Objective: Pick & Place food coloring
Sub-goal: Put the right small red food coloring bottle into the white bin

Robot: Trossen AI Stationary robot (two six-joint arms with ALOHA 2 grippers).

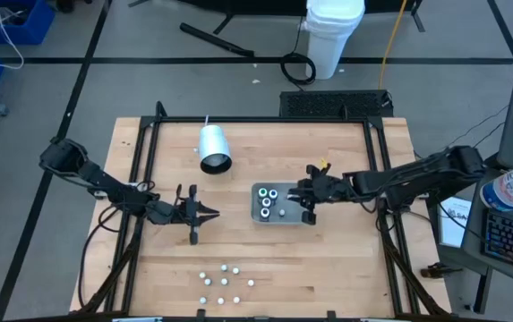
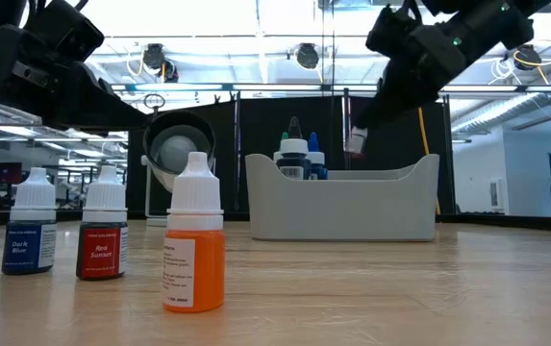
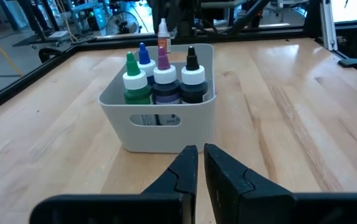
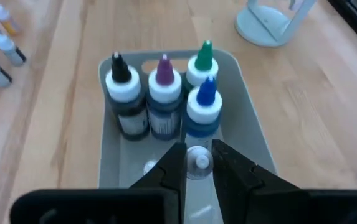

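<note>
White-capped and small, the bottle (image 4: 199, 163) we carry sits clamped between the right gripper (image 4: 199, 167) fingers, cap toward the wrist camera, its long axis roughly upright, directly over the free end of the grey tray (image 4: 256, 149). Four larger bottles (image 4: 162, 93) fill the tray's far half, so we judge the drop lies straight down, just beside the blue-tipped one. Well apart, the left gripper (image 1: 200, 213) waits with fingers nearly together, empty, nearer the loose bottles (image 1: 225, 281) at the table (image 1: 346, 268) edge.
</note>
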